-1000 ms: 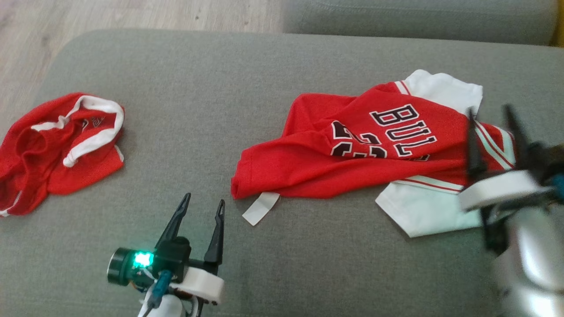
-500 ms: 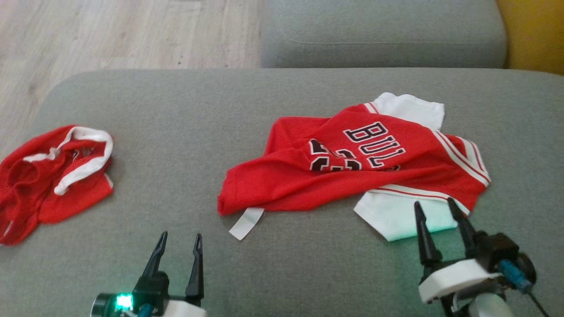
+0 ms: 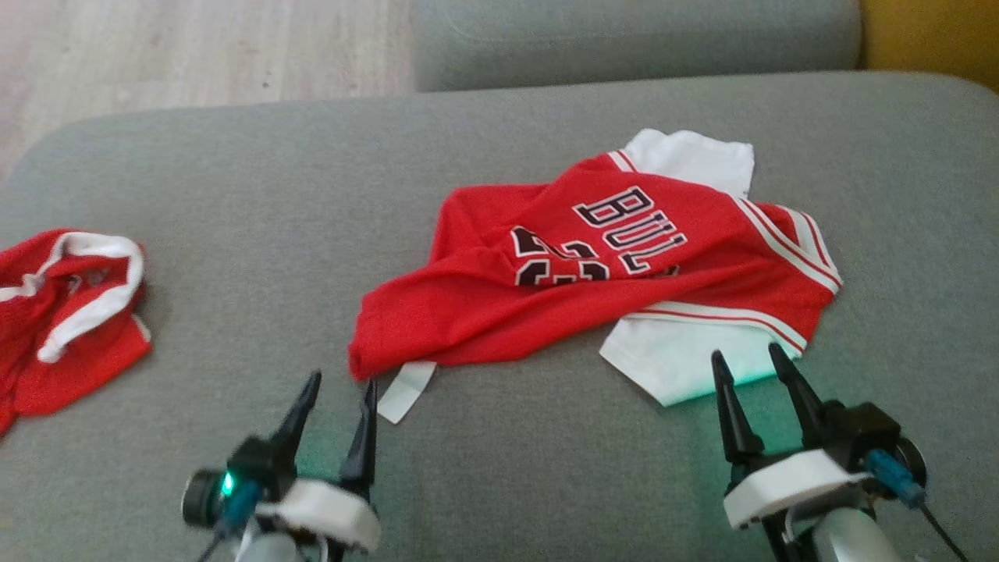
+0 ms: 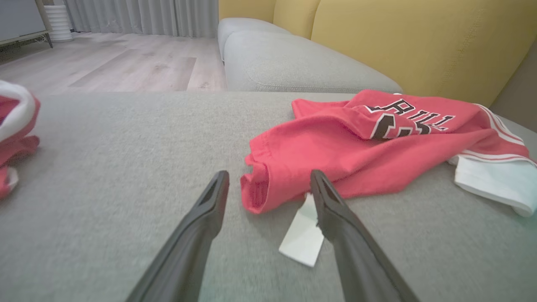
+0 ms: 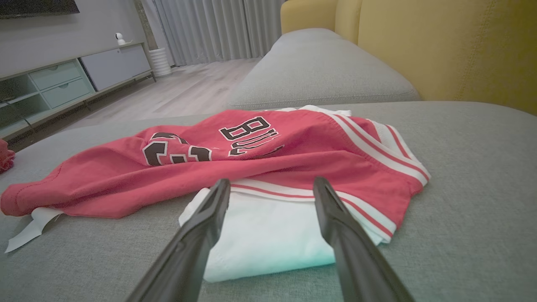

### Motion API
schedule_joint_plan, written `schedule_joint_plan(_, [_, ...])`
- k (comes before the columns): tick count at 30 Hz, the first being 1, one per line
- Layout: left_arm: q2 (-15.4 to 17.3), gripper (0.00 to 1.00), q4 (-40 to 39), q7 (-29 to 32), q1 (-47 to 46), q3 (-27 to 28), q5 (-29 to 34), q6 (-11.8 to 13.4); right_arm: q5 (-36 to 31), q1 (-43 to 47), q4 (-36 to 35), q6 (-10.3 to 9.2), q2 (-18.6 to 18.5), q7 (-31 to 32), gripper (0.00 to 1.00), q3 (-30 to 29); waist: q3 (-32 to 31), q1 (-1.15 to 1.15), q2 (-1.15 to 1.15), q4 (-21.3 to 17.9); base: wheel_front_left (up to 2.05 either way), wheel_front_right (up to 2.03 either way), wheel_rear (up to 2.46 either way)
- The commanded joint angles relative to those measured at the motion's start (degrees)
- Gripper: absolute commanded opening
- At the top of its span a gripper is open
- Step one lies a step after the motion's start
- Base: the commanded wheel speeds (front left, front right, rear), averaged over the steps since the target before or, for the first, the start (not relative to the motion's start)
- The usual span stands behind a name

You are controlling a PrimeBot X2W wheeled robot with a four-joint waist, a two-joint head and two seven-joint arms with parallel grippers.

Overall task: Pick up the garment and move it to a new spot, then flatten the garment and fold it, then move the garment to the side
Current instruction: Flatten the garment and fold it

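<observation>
step: pick-up-and-move, approach phase by the look of it; nothing lifted, and flatten, fold and set-aside all pending
garment [image 3: 593, 265]: red jersey with white trim, rumpled, centre-right on the cushion, lettering up, white fabric poking out at near right and far edge
left gripper [image 3: 342, 380]: jaws spread wide, empty; lined up on the hem corner [image 4: 256, 193], just beside the white tag [image 3: 402, 390]
right gripper [image 3: 744, 351]: jaws spread wide, empty; tips at the near edge of the white sleeve [image 3: 671, 363], contact not discernible
next move: probably go in low on both sides, then close on hem corner and white edge; calls for a bite on actual cloth, not the tag alone and not the upholstery
risk: loose layers, so may grab one ply and drag the rest; uneven lift if one side slips
cushion [image 3: 234, 195]: grey woven couch seat, soft, flat; open stretch to the left, short of the second red garment [image 3: 70, 304]
room: further grey cushion [image 3: 624, 39] behind, yellow backrest [image 4: 419, 42], pale wood floor [image 3: 195, 55], curtains [image 5: 209, 29], low cabinet [image 5: 63, 79]
</observation>
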Motion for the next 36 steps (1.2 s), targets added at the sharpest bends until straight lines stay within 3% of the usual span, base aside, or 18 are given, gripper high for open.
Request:
schedule_joint_plan(1, [-0.03,1.0,0.27,-0.29,-5.12,1.4,-1.08,-0.65,0.48,-3.12,-1.47,-0.05,-0.19,-0.37,1.0,1.89,1.77,-0.01,0.0,-1.46,0.0,0.0,0.0])
schedule_joint_plan(13, [3.82,1.0,11.2,-0.29,-15.18,-7.92,-14.93,-1.08,0.97,-4.75,-0.49,-0.05,-0.18,-0.37,1.0,1.9,5.06,-0.01,0.0,-2.93,0.0,0.0,0.0])
schedule_joint_plan(20, [5.01,1.0,13.32,-0.29,-17.66,-8.07,-16.79,-1.09,1.56,-5.45,-0.27,-0.05,-0.18,-0.37,1.0,2.51,5.88,-0.01,0.0,-2.62,0.0,0.0,0.0])
schedule_joint_plan(28, [4.85,1.0,17.7,-0.29,-19.68,-13.02,-22.96,-1.09,2.06,-6.37,0.42,-0.05,-0.18,-0.37,1.0,3.57,6.82,-0.01,0.0,-2.89,0.0,0.0,0.0])
schedule_joint_plan(36, [6.45,1.0,17.25,-0.29,-21.38,-16.34,-26.09,-1.09,2.65,-6.57,1.18,-0.05,-0.18,-0.37,1.0,4.0,7.51,-0.01,0.0,-3.27,0.0,0.0,0.0])
